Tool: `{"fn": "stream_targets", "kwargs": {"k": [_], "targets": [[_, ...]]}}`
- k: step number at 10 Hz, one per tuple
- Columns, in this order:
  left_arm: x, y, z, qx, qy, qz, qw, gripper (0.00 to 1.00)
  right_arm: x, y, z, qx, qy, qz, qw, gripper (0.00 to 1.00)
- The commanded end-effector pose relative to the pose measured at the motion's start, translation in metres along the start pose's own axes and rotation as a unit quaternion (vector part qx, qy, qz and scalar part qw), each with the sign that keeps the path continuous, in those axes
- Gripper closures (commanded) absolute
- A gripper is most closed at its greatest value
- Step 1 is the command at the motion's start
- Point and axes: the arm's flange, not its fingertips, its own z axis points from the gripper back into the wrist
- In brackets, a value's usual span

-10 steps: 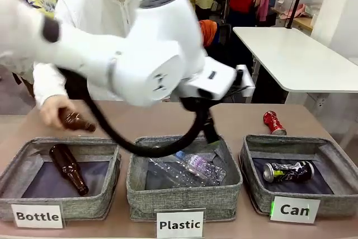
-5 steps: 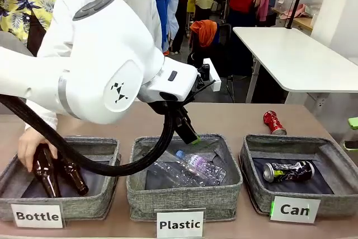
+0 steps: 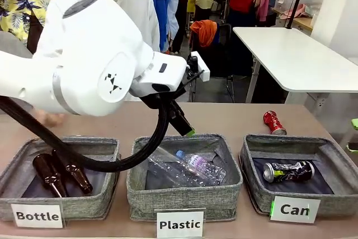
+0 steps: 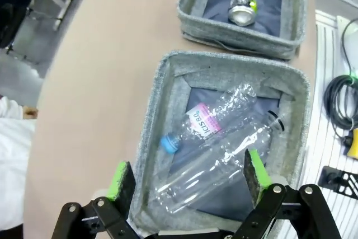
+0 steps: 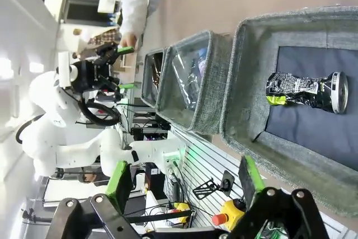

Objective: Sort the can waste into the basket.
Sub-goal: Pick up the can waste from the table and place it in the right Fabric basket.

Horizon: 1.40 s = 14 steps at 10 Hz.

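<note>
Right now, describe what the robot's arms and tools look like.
The left arm is glossy white with bulky rounded joints, a grey cap, a small black emblem and a thick black cable hanging from it. The left tool and right tool are black linkages with silver bolts, each with two fingers tipped in bright green pads.

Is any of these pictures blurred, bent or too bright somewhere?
Front view: sharp, labels readable. Left wrist view: table edge curves, glints on the clear bottles. Right wrist view: rolled sideways, washed-out white at left; the black-and-silver can is sharp.
</note>
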Motion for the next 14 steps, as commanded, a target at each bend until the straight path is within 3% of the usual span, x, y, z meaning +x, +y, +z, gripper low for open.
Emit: {"fn": "stream_targets", "kwargs": {"k": [1, 2, 3, 4, 5, 7, 9, 12, 13, 14], "targets": [[-0.018, 0.008, 0.022, -0.014, -0.025, 0.041, 0.999, 0.00, -0.038, 0.003, -0.039, 0.001, -0.001, -0.012, 1.000, 0.00], [-0.030, 0.014, 0.036, -0.017, -0.029, 0.077, 0.996, 0.00, -0.037, 0.007, -0.045, 0.008, 0.007, -0.004, 1.000, 0.00], [-0.046, 0.027, 0.053, -0.007, -0.023, 0.179, 0.983, 0.00, -0.036, 0.013, -0.055, 0.018, 0.021, 0.006, 1.000, 0.00], [-0.071, 0.044, 0.070, -0.022, -0.010, 0.315, 0.949, 0.00, -0.035, 0.018, -0.069, 0.041, 0.051, 0.009, 0.998, 0.00], [-0.103, 0.064, 0.089, -0.068, -0.031, 0.408, 0.910, 0.00, -0.033, 0.021, -0.085, 0.061, 0.083, 0.004, 0.995, 0.00], [-0.190, 0.094, 0.136, -0.134, -0.131, 0.546, 0.816, 0.00, -0.023, 0.028, -0.110, 0.096, 0.108, -0.017, 0.989, 0.00], [-0.300, 0.098, 0.179, -0.199, -0.262, 0.586, 0.741, 0.00, -0.018, 0.031, -0.127, 0.124, 0.109, -0.035, 0.986, 0.00], [-0.415, 0.070, 0.175, -0.242, -0.377, 0.622, 0.642, 0.00, -0.018, 0.024, -0.138, 0.125, 0.088, -0.050, 0.987, 0.00], [-0.430, 0.068, 0.155, -0.255, -0.405, 0.620, 0.622, 0.00, -0.010, 0.021, -0.138, 0.125, 0.060, -0.047, 0.989, 0.00], [-0.392, 0.128, 0.223, -0.224, -0.320, 0.622, 0.679, 0.00, 0.020, 0.019, -0.122, 0.124, 0.112, -0.033, 0.985, 0.00]]}}
